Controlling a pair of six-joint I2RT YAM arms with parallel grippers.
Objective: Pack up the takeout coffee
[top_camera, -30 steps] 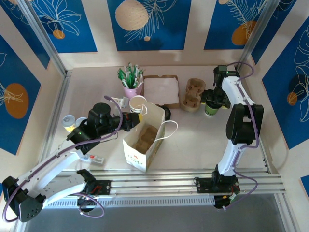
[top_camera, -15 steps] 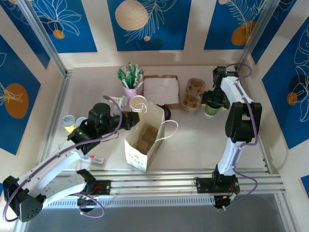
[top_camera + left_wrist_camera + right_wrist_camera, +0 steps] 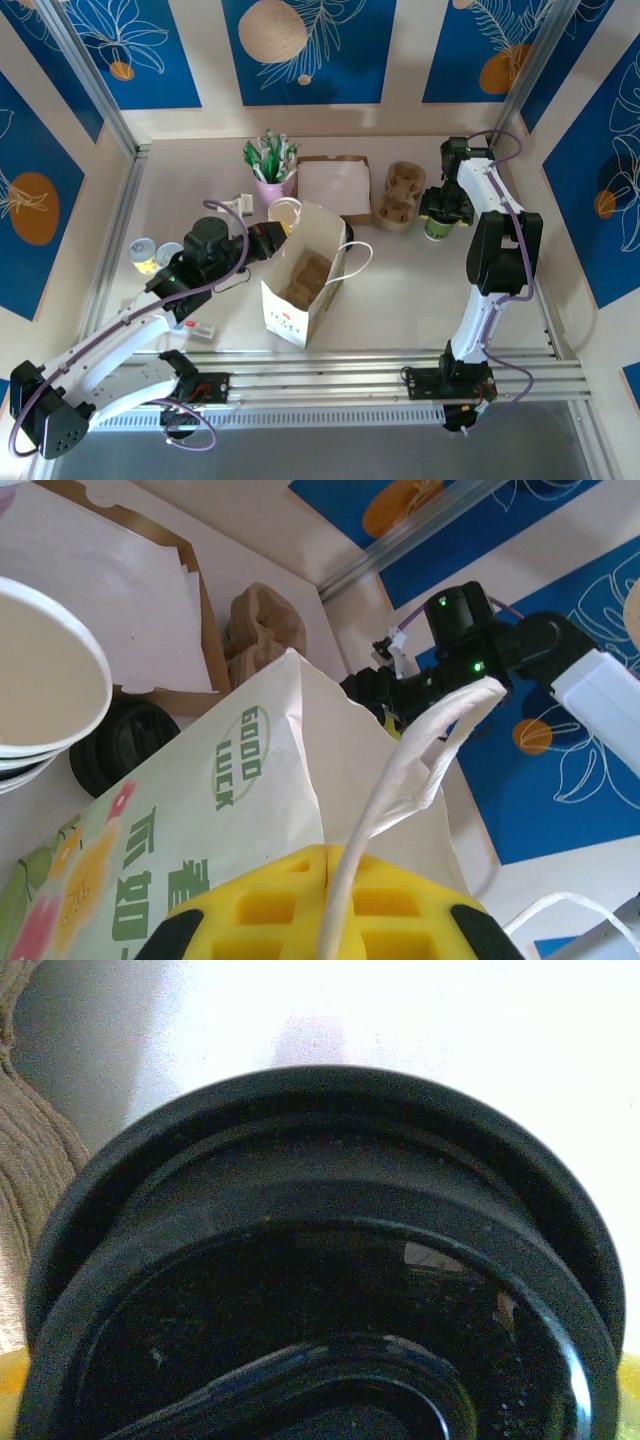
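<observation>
The takeout coffee (image 3: 436, 227), a small green cup with a black lid (image 3: 320, 1260), stands at the back right beside the cardboard cup carrier. My right gripper (image 3: 440, 210) is down over it with the jaws wide on either side. Only slivers of its yellow pads (image 3: 8, 1400) show at the lid's edges, and I cannot see contact. My left gripper (image 3: 268, 240) is shut on the white handle (image 3: 420, 750) of the paper bag (image 3: 300, 285), which stands open in the middle of the table. The handle cord runs between the closed yellow pads (image 3: 270, 900).
A brown cup carrier (image 3: 398, 197) and a flat box (image 3: 333, 187) lie at the back. A pink cup of green sachets (image 3: 272, 165) and a stack of lidless cups (image 3: 284, 212) stand behind the bag. Loose black lids (image 3: 120, 745) lie near it. Small jars (image 3: 145, 252) sit at left.
My left gripper has shifted the bag a little to the right and turned it. My right gripper has settled closer around the cup with its jaws narrowing; the cup has not moved.
</observation>
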